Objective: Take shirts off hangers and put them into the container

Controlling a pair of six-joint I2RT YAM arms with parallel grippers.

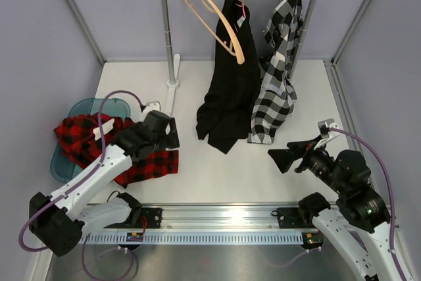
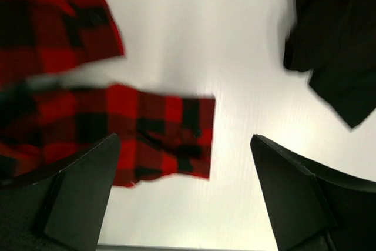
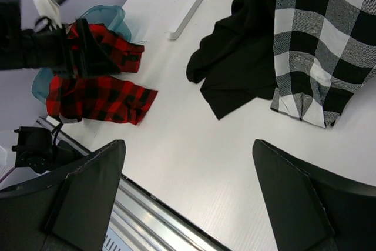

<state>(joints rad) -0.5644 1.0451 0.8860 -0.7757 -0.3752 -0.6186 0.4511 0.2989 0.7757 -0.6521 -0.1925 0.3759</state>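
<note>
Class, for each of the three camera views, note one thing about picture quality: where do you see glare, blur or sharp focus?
Top external: evenly lit, with a bright glare patch on the metal rail along the bottom. Left wrist: the red plaid shirt looks soft and smeared. Right wrist: sharp, with the check shirt crisp and only faint shadows.

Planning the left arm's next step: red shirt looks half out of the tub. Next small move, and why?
Probably lower the open left jaws onto the spilled end of the red shirt and pinch it, to lift it into the tub. That end lies on the table outside the rim, just below the jaws; the rest lies over the tub.
</note>
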